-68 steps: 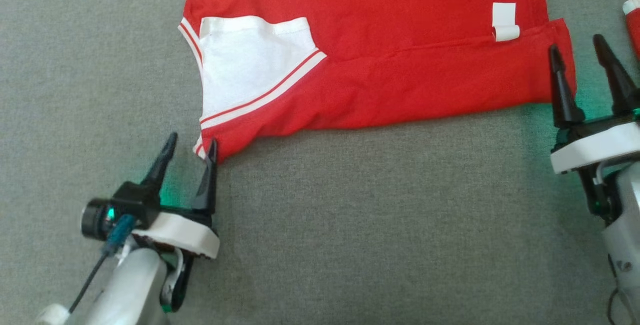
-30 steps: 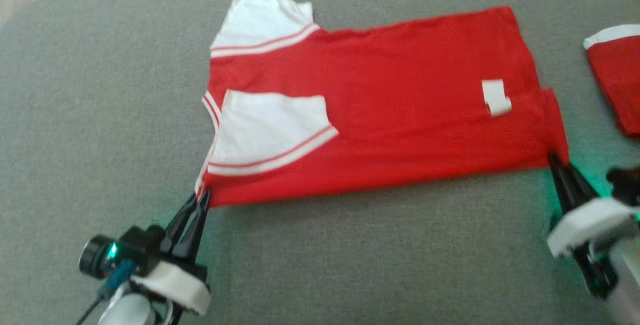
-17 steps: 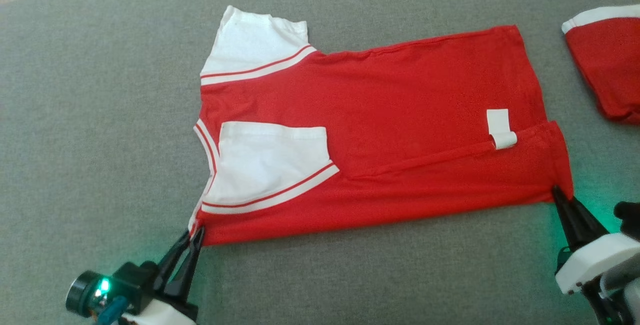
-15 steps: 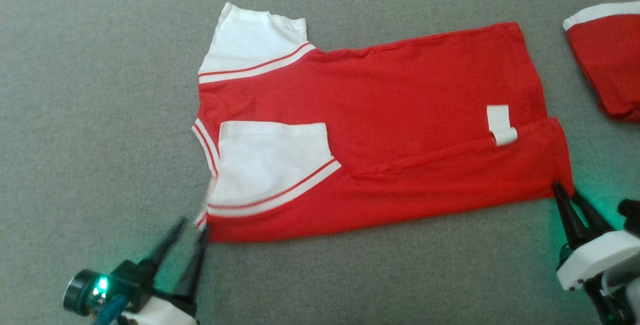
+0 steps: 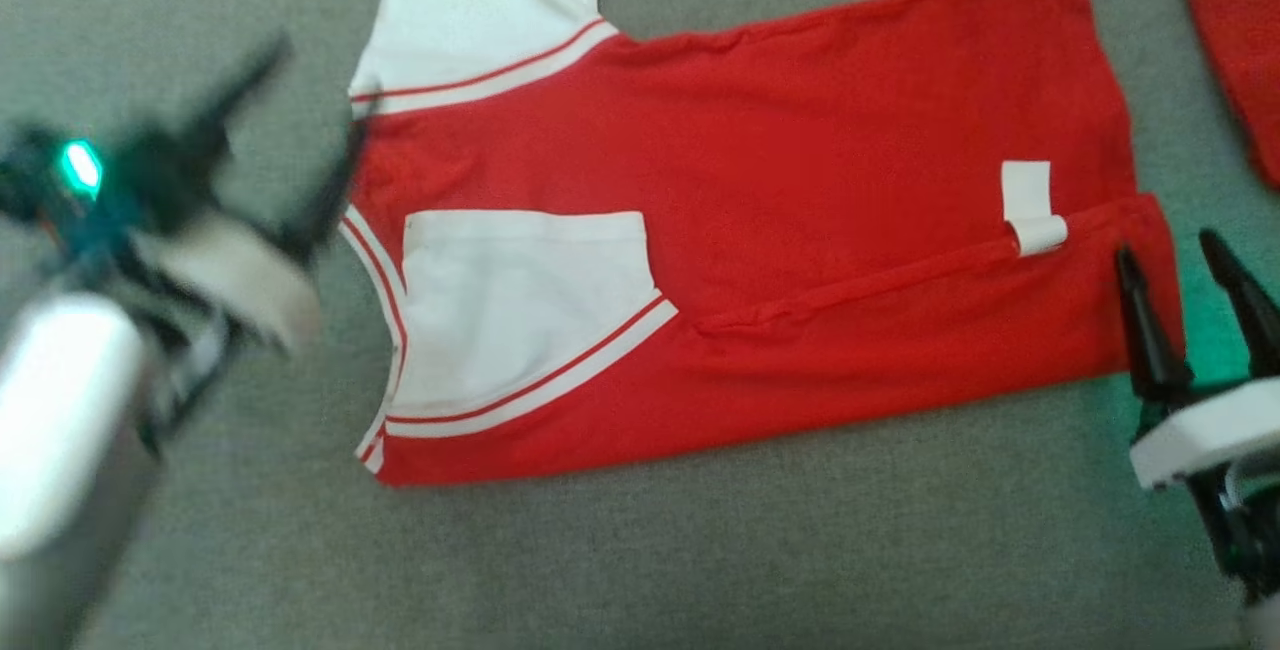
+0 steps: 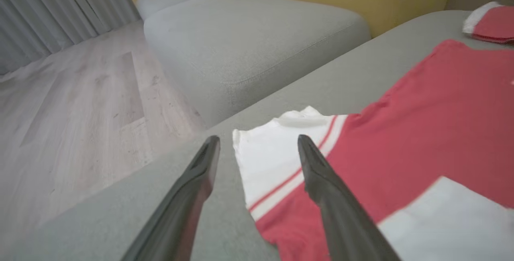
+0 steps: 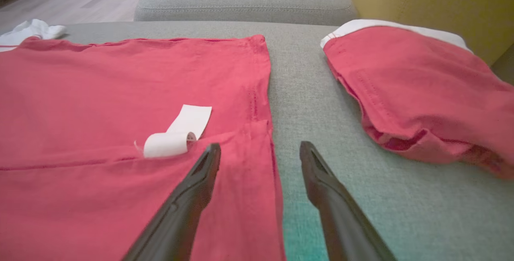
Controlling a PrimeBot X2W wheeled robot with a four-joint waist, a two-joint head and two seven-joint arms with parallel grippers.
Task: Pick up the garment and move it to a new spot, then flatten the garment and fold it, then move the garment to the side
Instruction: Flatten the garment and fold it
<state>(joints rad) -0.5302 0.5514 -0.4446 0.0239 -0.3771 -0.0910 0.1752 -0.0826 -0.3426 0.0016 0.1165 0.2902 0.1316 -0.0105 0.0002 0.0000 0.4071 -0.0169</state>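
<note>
Red garment flat; left pincer blurs overhead, seemingly spread; wrist view confirms.

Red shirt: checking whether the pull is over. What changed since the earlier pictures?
The left gripper let go of the near left corner and swung to the far white sleeve; the right gripper let go of the near hem corner, staying beside it. The red shirt stayed flat, part-folded.
</note>
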